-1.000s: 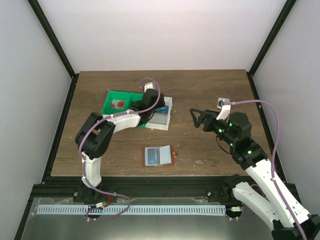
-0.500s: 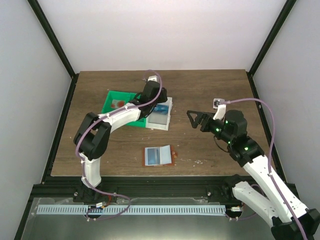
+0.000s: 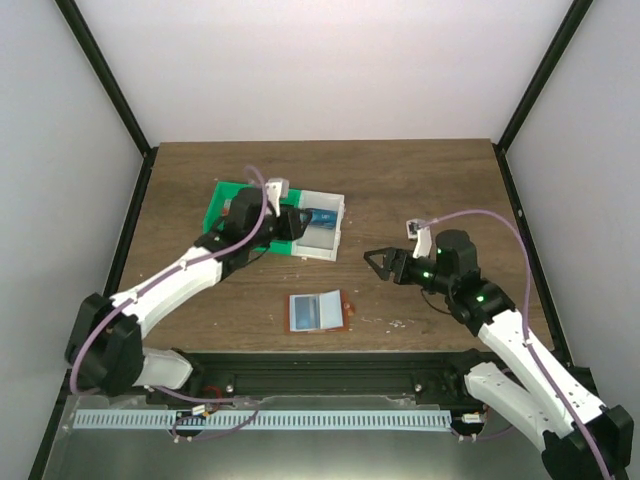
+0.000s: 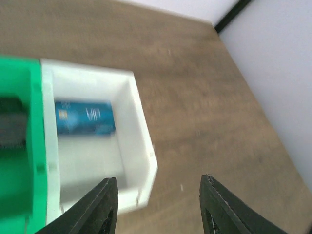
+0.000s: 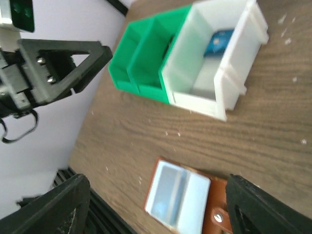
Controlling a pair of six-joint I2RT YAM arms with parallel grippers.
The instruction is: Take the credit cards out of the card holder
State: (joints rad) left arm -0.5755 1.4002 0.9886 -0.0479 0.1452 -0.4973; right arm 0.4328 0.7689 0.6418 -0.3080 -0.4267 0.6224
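The card holder (image 3: 318, 311) lies open near the table's front edge, orange-brown rim, pale lining up. It also shows in the right wrist view (image 5: 181, 201), with no card clearly visible in its pockets. One blue credit card (image 3: 322, 215) lies in the white bin (image 3: 333, 240); it also shows in the left wrist view (image 4: 85, 117) and the right wrist view (image 5: 219, 42). My left gripper (image 3: 303, 222) is open and empty at the white bin's left side (image 4: 158, 204). My right gripper (image 3: 377, 262) is open and empty, right of and beyond the holder (image 5: 161, 214).
A green bin (image 3: 222, 202) adjoins the white bin's left side, partly under my left arm; it also shows in the wrist views (image 4: 19, 161) (image 5: 141, 63). My left gripper's fingers (image 5: 63, 61) show in the right wrist view. Black frame rail (image 3: 300, 365) runs along the near edge.
My left arm has risen, still at the white bin's left side, leaving the blue card inside. My right gripper has moved lower and left, toward the card holder.
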